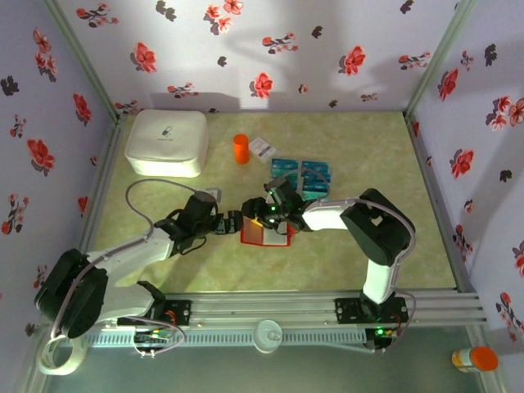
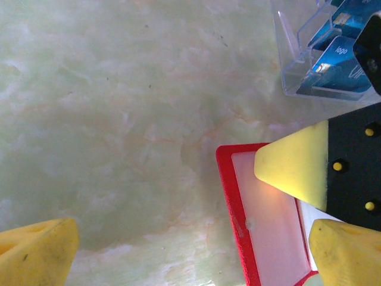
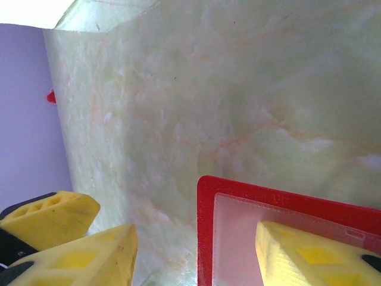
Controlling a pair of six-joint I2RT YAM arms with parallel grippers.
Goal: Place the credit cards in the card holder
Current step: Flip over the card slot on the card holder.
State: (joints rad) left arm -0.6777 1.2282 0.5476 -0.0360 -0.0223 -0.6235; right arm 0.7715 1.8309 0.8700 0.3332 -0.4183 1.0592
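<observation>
The red card holder (image 1: 254, 233) lies open and flat on the table between my two grippers, its pale pocket facing up (image 2: 262, 238) (image 3: 238, 196). My left gripper (image 1: 232, 223) (image 2: 193, 238) is wide open just left of it, with one finger beside the holder's red edge. My right gripper (image 1: 274, 219) (image 3: 196, 238) stands open across the holder's corner. One of its fingers (image 3: 309, 256) rests on the pocket and the other sits over bare table. The blue credit cards (image 1: 301, 176) lie behind the holder in a clear tray (image 2: 336, 56).
At the back left stands a big white rounded box (image 1: 166, 142). An orange cylinder (image 1: 240, 148) and a white paper card (image 1: 262, 147) are beside it. Flowered walls close in the table on three sides.
</observation>
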